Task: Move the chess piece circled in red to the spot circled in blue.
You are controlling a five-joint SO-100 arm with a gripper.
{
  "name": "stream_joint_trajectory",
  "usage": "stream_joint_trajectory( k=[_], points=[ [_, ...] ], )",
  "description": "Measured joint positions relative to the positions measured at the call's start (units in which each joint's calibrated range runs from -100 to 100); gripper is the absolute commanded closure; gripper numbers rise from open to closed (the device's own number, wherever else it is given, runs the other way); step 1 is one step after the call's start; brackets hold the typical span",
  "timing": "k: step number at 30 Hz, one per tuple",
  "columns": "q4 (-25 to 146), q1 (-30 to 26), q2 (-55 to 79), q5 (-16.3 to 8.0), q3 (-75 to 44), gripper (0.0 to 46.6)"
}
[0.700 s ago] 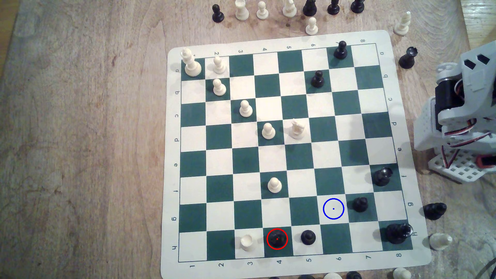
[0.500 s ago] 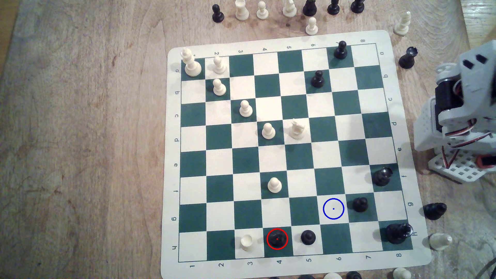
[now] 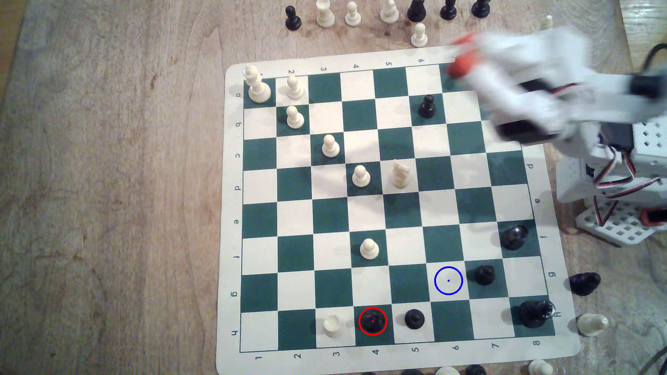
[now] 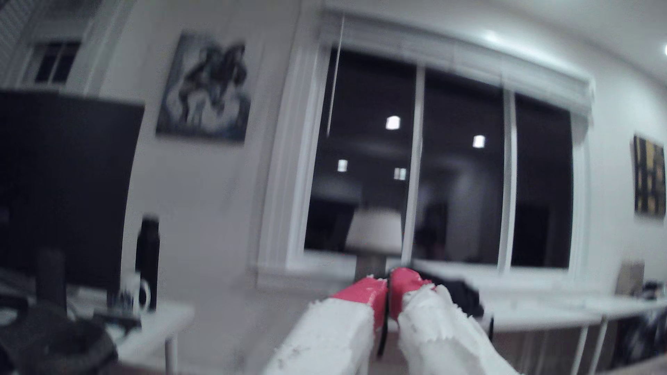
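My gripper (image 4: 388,288) is clenched on nothing: in the wrist view its two red-tipped white fingers (image 4: 361,294) press together with only a dark seam between them. Beyond them that camera faces a blurred room, with a wide dark window (image 4: 451,162), a lamp (image 4: 375,230) on the sill and a dark monitor (image 4: 65,180) on a desk.

In the exterior view my gripper (image 3: 460,59) is a motion-blurred smear of white and red, up over the far corner of the chessboard (image 3: 382,202) at the exterior view's right. My arm (image 3: 563,101) trails back from it toward the base at that view's right edge.

The chess piece circled in red (image 3: 373,321) stands upright on a green square in the row nearest the camera, well apart from my gripper. A white rook (image 3: 332,325) sits on the square just beside it toward the exterior view's left, and a black pawn (image 3: 414,319) on the square to its right.

The spot circled in blue (image 3: 448,280) is a bare cream square one row up and two columns toward the right. Another black pawn (image 3: 484,274) stands on the green square right next to it.
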Motion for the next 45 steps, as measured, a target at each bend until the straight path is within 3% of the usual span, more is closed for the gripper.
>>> stream_joint_trajectory(
  k=[6,18,22,28,30,34,39,45],
  points=[
    [12.3,-0.7,0.2,0.3,-2.3,46.4],
    [47.7,-5.7,15.5,0.2,-26.9,46.4],
    [52.7,-9.1,22.7,0.0,-31.5,42.3],
    [53.9,-13.5,27.7,-0.9,-33.6,41.1],
    [55.5,-15.9,30.2,-1.6,-35.7,36.8],
    [59.4,-19.1,35.5,-4.0,-40.8,33.5],
    [62.3,-23.2,46.1,-6.1,-48.0,33.5],
    [62.3,-25.3,55.0,-5.8,-52.7,33.1]
  ],
)
